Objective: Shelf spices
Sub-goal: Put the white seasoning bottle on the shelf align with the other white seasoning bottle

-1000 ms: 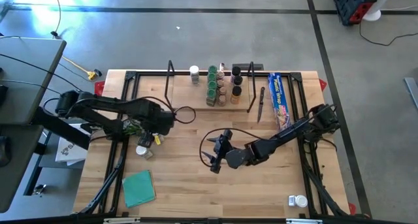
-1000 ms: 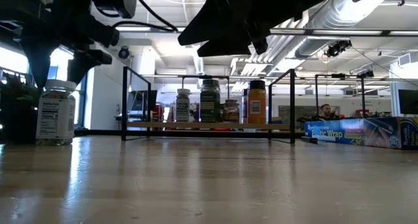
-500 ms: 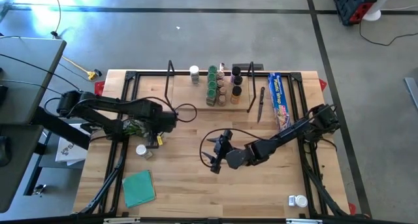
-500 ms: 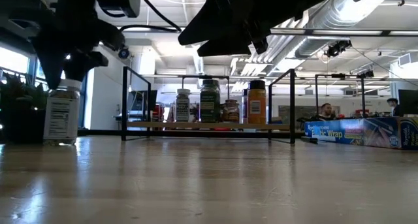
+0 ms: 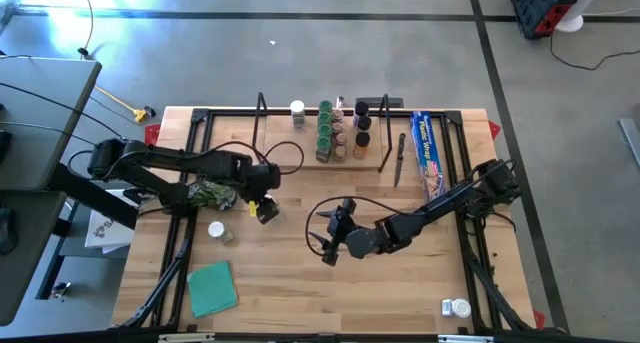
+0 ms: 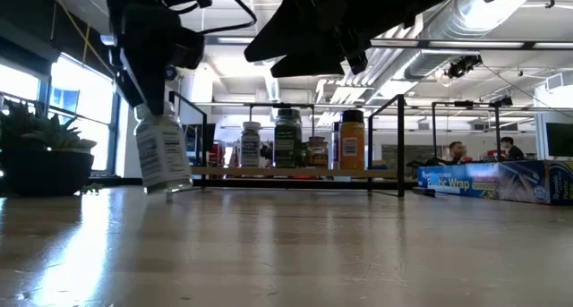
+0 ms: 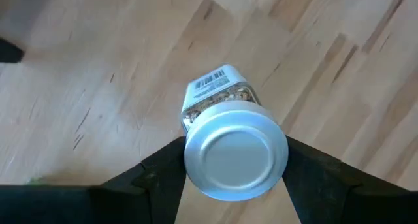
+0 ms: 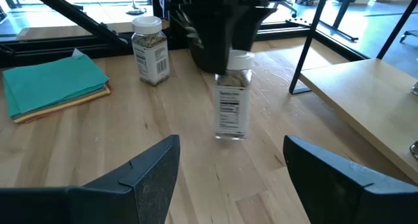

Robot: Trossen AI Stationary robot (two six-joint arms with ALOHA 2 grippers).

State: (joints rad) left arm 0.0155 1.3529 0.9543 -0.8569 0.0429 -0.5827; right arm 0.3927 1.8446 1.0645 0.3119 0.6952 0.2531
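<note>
My left gripper is shut on a clear spice jar with a white lid, held low over the table left of centre. A second white-lidded jar stands on its base nearer the left edge. The shelf stands at the far middle, and several jars stand upright on its wooden board. My right gripper is open over the table's middle and points at the held jar, with nothing between its fingers. My left gripper pinches the jar's white lid between its two fingers, one on each side of the rim. The fingers come steeply from above. The jar hangs below them, tilted, its base just clear of the wood.
A long blue wrap box and a knife lie right of the shelf. A teal square lies at the near left and a small plant at the left. One more jar stands at the near right corner.
My left gripper took hold of the jar's lid and rolled its wrist. It then carried the jar toward the table's right; the jar now hangs tilted and off the wood. The other jar stayed where it was.
</note>
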